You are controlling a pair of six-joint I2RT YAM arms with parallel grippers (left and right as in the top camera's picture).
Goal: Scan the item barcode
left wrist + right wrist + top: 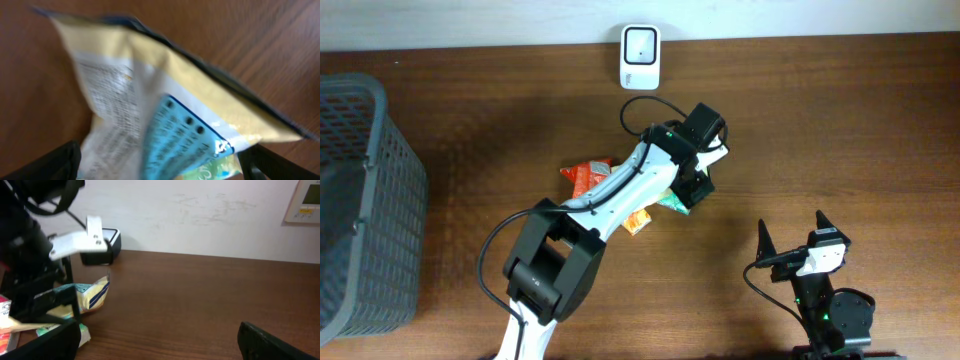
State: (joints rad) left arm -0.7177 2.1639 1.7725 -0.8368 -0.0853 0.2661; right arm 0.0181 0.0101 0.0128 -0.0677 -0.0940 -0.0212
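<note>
My left fingers [55,162] stand wide apart with the snack packet [150,90] lying slantwise between them, and the scanner [640,55] is farther off, slightly left.

Packet [150,70] — yellow, white, blue

Brown wooden table [840,110], white wall [200,210]
</note>
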